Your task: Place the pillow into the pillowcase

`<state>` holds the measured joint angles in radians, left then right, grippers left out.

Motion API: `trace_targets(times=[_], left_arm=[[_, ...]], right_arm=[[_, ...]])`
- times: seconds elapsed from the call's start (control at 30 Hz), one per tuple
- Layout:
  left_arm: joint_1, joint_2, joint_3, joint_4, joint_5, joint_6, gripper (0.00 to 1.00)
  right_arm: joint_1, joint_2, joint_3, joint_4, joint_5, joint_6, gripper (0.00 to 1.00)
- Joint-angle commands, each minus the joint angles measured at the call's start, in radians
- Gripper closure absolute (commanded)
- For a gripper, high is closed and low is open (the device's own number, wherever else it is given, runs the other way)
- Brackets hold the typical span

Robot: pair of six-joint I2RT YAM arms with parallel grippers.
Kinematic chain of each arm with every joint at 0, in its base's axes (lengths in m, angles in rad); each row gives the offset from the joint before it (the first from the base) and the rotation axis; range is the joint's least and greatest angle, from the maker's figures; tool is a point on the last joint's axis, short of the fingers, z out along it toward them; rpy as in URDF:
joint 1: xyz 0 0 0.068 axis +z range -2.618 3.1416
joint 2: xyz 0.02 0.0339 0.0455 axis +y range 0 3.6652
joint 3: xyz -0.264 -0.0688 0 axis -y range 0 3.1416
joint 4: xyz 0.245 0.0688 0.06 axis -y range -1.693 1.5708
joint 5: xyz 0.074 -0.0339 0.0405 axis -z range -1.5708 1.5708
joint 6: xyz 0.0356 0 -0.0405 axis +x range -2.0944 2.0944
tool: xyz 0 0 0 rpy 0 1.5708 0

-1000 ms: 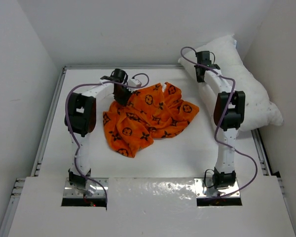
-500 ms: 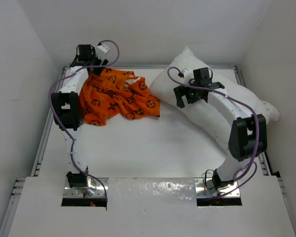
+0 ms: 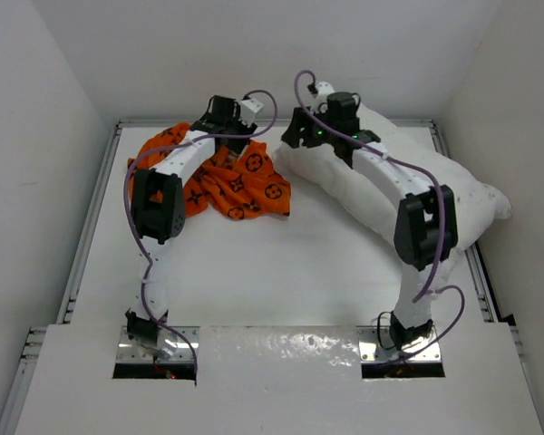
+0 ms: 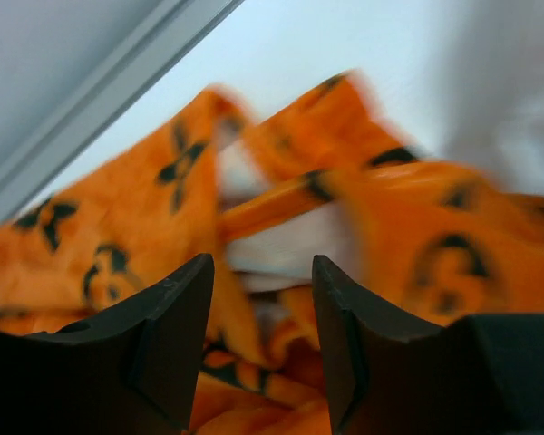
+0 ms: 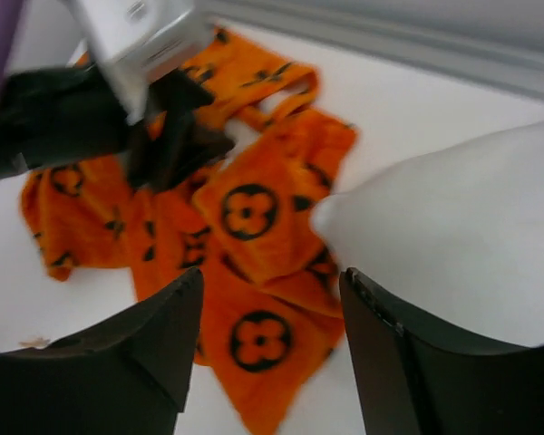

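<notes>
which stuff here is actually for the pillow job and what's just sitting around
For the job: pillow; pillowcase; left gripper, open over the pillowcase; right gripper, open beside the pillow.

Just there: table; edge rail.

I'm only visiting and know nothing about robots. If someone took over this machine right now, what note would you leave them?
Left gripper: open, empty, just above the pillowcase.
Right gripper: open, holding nothing, at the left end of the pillow.
Pillowcase lies crumpled at the far left of the table; the pillow lies at the far right, right beside it.
Done: nothing; the pillow is fully outside.
Left: open the case and slide the pillow in.
</notes>
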<state>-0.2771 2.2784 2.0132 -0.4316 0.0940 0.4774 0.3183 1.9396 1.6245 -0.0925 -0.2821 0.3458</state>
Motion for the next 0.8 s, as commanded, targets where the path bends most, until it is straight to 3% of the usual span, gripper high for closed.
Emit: trace_targets(times=[0.0, 0.2, 0.3, 0.43, 0.53, 0.57, 0.6, 0.63, 0.77], left_arm=[[0.05, 0.061, 0.048, 0.062, -0.247, -0.121, 0.56], [0.049, 0.058, -0.027, 0.093, -0.232, -0.169, 0.57], [0.05, 0.062, -0.082, 0.122, -0.232, -0.166, 0.55], [0.049, 0.085, -0.1, 0.146, -0.238, -0.183, 0.55], [0.05, 0.095, -0.099, 0.163, -0.189, -0.209, 0.57], [0.052, 0.099, -0.096, 0.168, -0.185, -0.221, 0.68], [0.056, 0.101, -0.093, 0.171, -0.182, -0.229, 0.77], [0.059, 0.104, -0.087, 0.172, -0.188, -0.262, 1.0], [0.131, 0.112, 0.023, 0.134, -0.13, -0.359, 1.0]], right_arm=[[0.056, 0.076, -0.012, 0.124, -0.069, 0.163, 0.37], [0.125, 0.206, -0.069, 0.195, -0.114, 0.18, 0.29], [0.145, 0.278, -0.034, 0.139, -0.039, 0.168, 0.23], [0.153, 0.331, 0.003, 0.045, 0.076, 0.128, 0.27], [0.151, 0.329, 0.006, -0.002, 0.078, 0.092, 0.73], [0.153, 0.322, 0.002, -0.016, 0.054, 0.079, 0.96], [0.153, 0.308, -0.005, -0.039, 0.037, 0.068, 1.0], [0.153, 0.267, -0.038, -0.045, 0.015, 0.041, 1.0], [0.175, 0.086, -0.181, -0.125, -0.158, -0.163, 1.0]])
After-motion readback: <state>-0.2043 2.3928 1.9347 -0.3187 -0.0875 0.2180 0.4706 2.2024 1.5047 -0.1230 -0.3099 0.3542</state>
